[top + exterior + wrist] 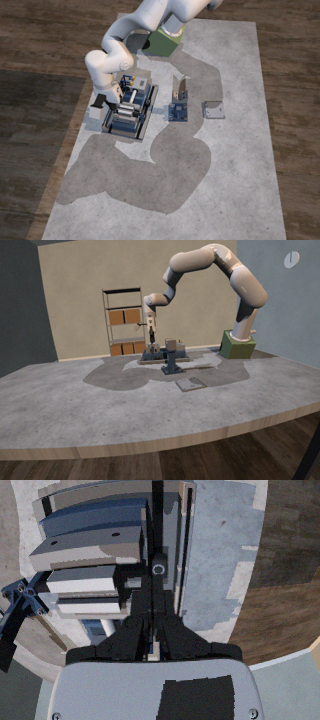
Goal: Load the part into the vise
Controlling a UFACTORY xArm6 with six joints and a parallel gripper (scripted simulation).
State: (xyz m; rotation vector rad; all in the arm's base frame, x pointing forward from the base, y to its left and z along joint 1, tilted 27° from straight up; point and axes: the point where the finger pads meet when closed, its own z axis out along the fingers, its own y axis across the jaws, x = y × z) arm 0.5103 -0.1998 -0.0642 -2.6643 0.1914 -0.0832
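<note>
The part [125, 109] is a light block lying between the jaws of the vise [128, 111]; its slot seems to face up. It also shows in the wrist view [83, 594], next to the grey fixed jaw [87, 550]. I cannot tell whether its end touches the work stop. My gripper [112, 105] is shut and empty. It points down at the left end of the vise, just beyond the end of the part, as the wrist view [154, 615] shows, and stands above the vise in the side view [151, 339]. The infeed plate [214, 110] holds nothing.
The V-block [178, 103] stands on its blue foot between the vise and the infeed plate, and also shows in the side view [170, 356]. The air cylinder [134, 94] with blue fittings is at the back of the vise. The green arm base [161, 42] is behind.
</note>
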